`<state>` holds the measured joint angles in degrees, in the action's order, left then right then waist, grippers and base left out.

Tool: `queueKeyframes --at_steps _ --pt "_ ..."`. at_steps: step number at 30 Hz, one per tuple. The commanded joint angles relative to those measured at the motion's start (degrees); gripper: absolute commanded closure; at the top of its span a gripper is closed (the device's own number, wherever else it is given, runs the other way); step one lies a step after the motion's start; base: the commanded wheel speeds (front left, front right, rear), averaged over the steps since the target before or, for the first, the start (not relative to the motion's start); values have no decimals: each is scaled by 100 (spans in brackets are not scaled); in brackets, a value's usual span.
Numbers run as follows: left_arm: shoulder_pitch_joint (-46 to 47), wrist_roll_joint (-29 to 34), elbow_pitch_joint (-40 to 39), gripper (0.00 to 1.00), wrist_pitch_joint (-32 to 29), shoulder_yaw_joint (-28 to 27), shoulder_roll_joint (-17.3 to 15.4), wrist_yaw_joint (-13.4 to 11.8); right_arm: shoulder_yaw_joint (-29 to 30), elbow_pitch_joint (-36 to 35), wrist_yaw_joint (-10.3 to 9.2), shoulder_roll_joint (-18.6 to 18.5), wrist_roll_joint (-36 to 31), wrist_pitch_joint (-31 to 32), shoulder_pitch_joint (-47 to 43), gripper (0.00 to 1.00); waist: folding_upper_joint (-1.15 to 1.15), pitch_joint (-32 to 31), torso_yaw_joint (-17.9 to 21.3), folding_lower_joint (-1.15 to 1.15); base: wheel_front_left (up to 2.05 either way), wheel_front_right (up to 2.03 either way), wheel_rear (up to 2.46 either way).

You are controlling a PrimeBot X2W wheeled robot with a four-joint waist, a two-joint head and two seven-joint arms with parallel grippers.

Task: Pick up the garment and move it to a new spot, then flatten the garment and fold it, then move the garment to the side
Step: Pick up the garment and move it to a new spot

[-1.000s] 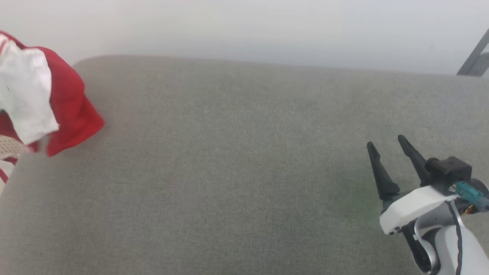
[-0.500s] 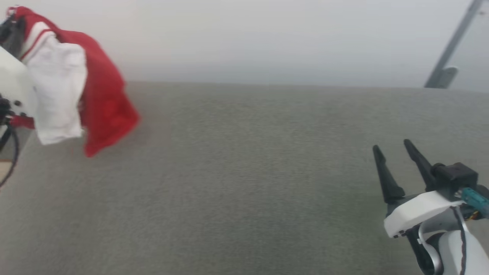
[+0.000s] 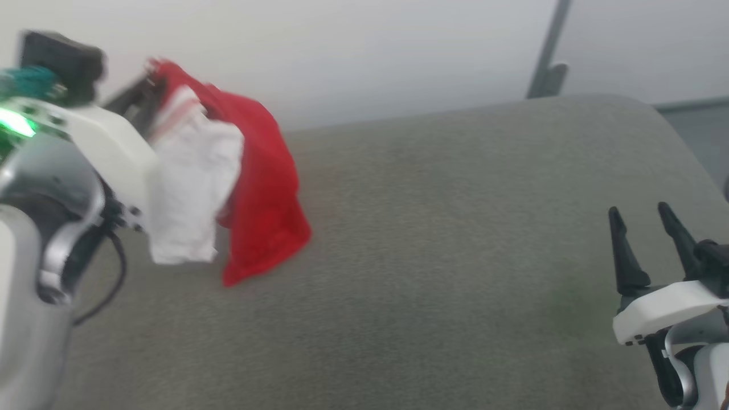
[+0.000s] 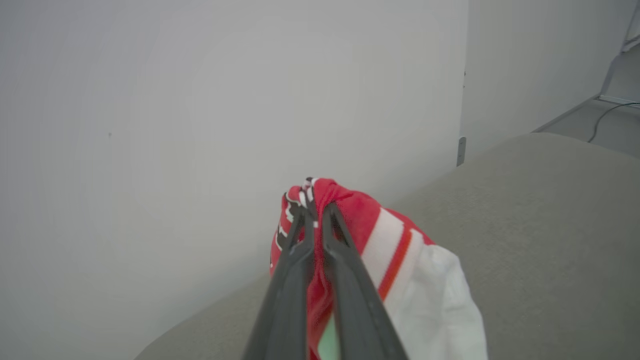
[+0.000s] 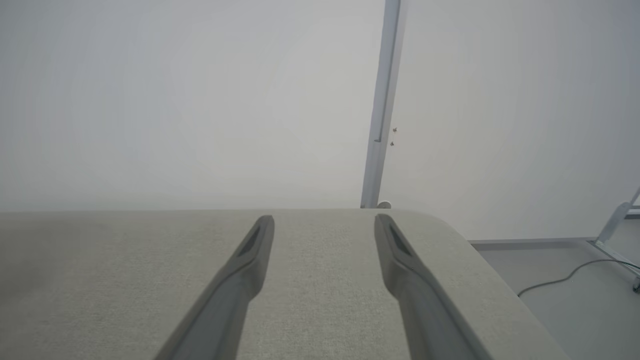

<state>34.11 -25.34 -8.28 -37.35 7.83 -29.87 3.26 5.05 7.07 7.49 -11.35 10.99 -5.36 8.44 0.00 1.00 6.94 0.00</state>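
The left tool (image 4: 315,210) is clamped on a bunched fold of the red jersey (image 3: 262,199), which hangs just above the grey padded surface (image 3: 444,256). Best carry it to the bare middle and lower it hem first so it lies flat before release. The right tool (image 3: 638,209) hovers empty, fingers apart.

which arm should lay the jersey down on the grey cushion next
Left, likely. The left tool is shut on the garment, hanging over the grey cushion; the right tool stands open and empty.

White shells (image 3: 108,148), grey joints (image 3: 51,188); left tool (image 4: 314,202) and right tool (image 3: 638,209), long dark tapered fingers (image 5: 235,285); green light (image 3: 14,122), black cable (image 3: 111,285).
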Motion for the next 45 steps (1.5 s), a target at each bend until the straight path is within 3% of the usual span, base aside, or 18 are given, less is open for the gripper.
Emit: queueKeyframes --at_steps 1,14,22,32,34,35,37,39,45 --pt "-128 -74 -87 100 -86 44 53 -57 36 -44 0 33 -49 -44 -46 0 0 97 248 0 0 0 0" --pt "-1367 -388 300 100 -791 785 558 -281 63 180 0 360 -91 -213 -103 0 0 333 592 0 0 0 0" --pt "-1800 -340 1325 100 -494 1193 833 -154 -24 378 0 415 -88 -310 0 0 0 363 618 0 0 0 0" --pt "-1566 -179 2877 100 50 1529 1117 53 -156 510 0 382 -110 -316 75 0 0 286 578 0 0 0 0" --pt "-1490 -186 3077 78 139 1567 1159 100 -159 522 0 371 -117 -314 74 0 0 259 549 0 0 0 0" --pt "-1490 -186 3077 78 139 1567 1159 100 -159 522 0 371 -117 -314 74 0 0 259 549 0 0 0 0" --pt "-1396 -203 3219 53 277 1592 1174 160 -160 536 0 350 -114 -315 60 0 0 216 510 0 0 0 0" --pt "-1320 -218 3279 0 428 1639 1188 219 -157 537 0 337 -126 -307 36 0 0 156 461 0 0 0 0" --pt "-1274 -324 3180 0 789 1634 1089 309 -125 526 0 312 -161 -271 -99 0 0 -78 275 0 0 0 0"
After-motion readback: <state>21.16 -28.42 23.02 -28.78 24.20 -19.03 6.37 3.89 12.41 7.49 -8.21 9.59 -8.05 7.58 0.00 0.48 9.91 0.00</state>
